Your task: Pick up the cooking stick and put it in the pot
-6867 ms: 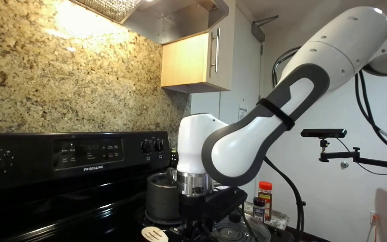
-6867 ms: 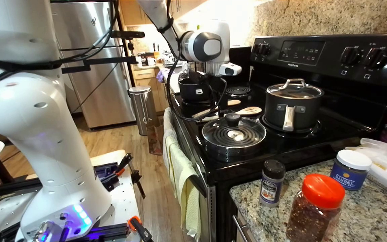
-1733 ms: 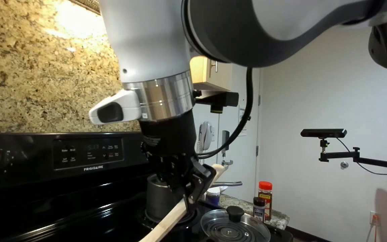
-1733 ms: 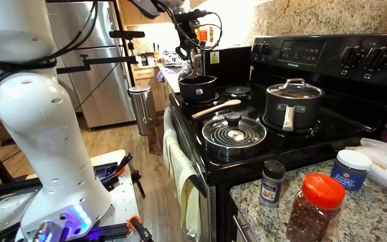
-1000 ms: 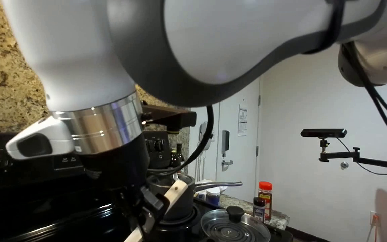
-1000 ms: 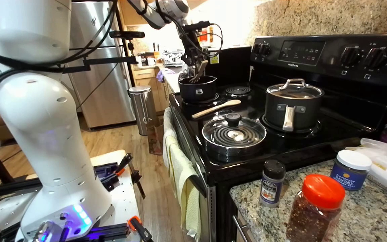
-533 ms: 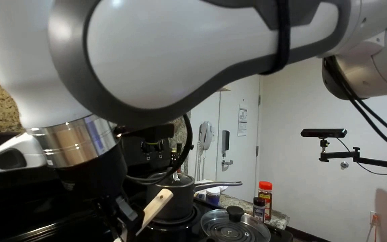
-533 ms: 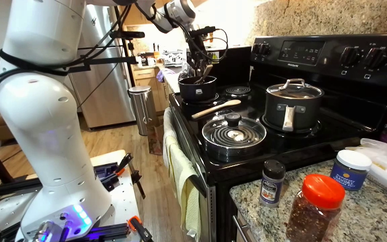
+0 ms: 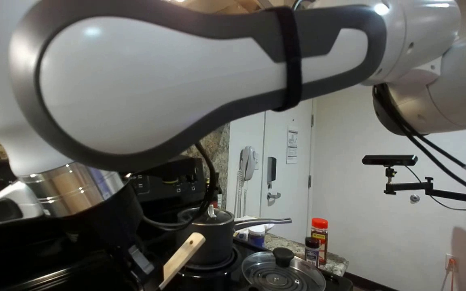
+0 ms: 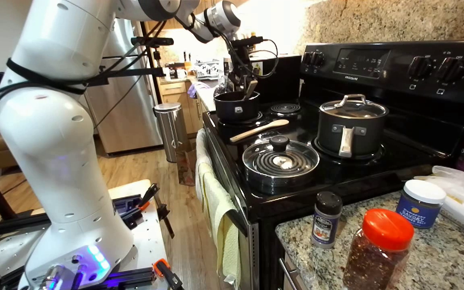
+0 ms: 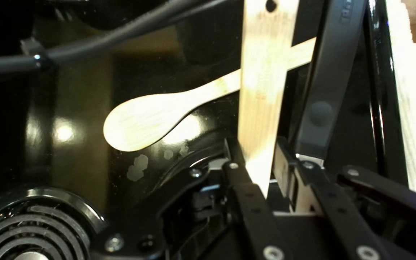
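Note:
The cooking stick (image 11: 267, 72) is a pale wooden tool with a flat, straight handle and a hole at its end. My gripper (image 11: 257, 148) is shut on its handle. In an exterior view the stick (image 10: 251, 89) leans, tilted, over the rim of an open black pot (image 10: 226, 109) on the far burner, its lower end hidden inside. The gripper hangs just above that opening. From across the stove the stick's handle (image 9: 182, 256) juts out up and rightward, while the fingers are hidden. A dark handle (image 11: 330, 79) lies right of the stick in the wrist view.
A plain wooden spoon (image 10: 258, 131) lies on the black stovetop. Near it are a glass lid (image 10: 256, 161) with a dark knob and a lidded dark grey saucepan (image 10: 349, 135). A red-capped jar (image 10: 377, 262) and a small bottle (image 10: 324, 225) stand on the counter.
My gripper has come down and shifted toward the stove's back. The slotted head, seen at the pot's opening a second ago, has sunk out of sight inside; the plain spoon has not moved.

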Action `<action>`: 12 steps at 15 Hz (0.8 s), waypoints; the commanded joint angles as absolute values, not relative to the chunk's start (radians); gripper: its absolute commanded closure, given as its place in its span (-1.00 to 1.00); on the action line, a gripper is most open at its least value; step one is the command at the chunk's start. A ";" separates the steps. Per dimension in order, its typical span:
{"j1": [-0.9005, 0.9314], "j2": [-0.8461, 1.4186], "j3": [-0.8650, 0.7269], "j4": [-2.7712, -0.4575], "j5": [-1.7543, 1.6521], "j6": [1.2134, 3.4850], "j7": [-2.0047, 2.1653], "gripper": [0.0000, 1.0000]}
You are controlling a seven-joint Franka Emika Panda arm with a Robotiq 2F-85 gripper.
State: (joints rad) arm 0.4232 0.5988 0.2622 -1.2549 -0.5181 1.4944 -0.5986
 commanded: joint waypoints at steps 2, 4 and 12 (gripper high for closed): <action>0.442 0.662 0.249 -1.146 -0.491 1.408 -0.616 0.79; 0.444 0.679 0.249 -1.123 -0.486 1.389 -0.619 0.79; 0.470 0.720 0.245 -1.059 -0.491 1.332 -0.631 -0.03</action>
State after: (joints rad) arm 0.4508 0.6936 0.2582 -1.1225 -0.5065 1.3787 -0.6008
